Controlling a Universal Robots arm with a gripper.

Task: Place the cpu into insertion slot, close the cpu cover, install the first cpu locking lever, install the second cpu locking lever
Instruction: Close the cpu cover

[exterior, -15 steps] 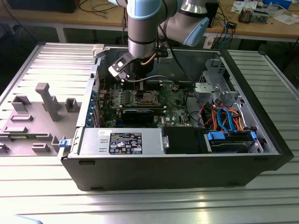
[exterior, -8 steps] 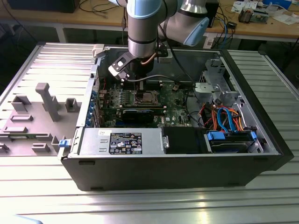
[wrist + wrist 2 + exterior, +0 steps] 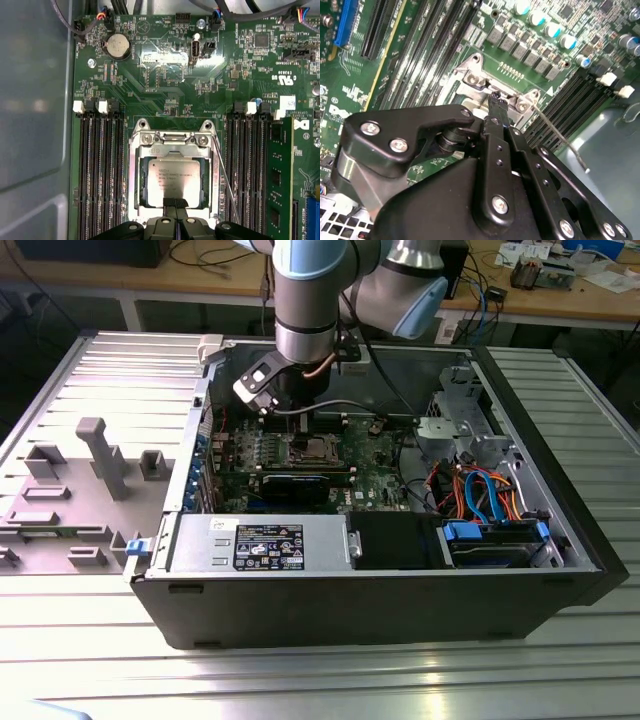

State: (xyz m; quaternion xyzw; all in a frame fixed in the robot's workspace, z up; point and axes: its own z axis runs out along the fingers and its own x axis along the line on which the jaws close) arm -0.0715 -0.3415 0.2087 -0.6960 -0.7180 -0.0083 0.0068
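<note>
STATE: jaws closed together, empty, tips at cover (image 3: pixel 175 150) edge | cpu (image 3: pixel 172 180) seated beneath | RISK: tips slipping off lets cover spring up; lever (image 3: pixel 225 177) unlatched.

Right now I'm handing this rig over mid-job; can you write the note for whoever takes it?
End effector: shut, tips at the edge of the cpu cover.
The cpu sits in the insertion slot; the cover lies down over it.
Done: placing and cover closing, as far as shows.
Left: a locking lever beside the socket stands free, unlatched.
</note>
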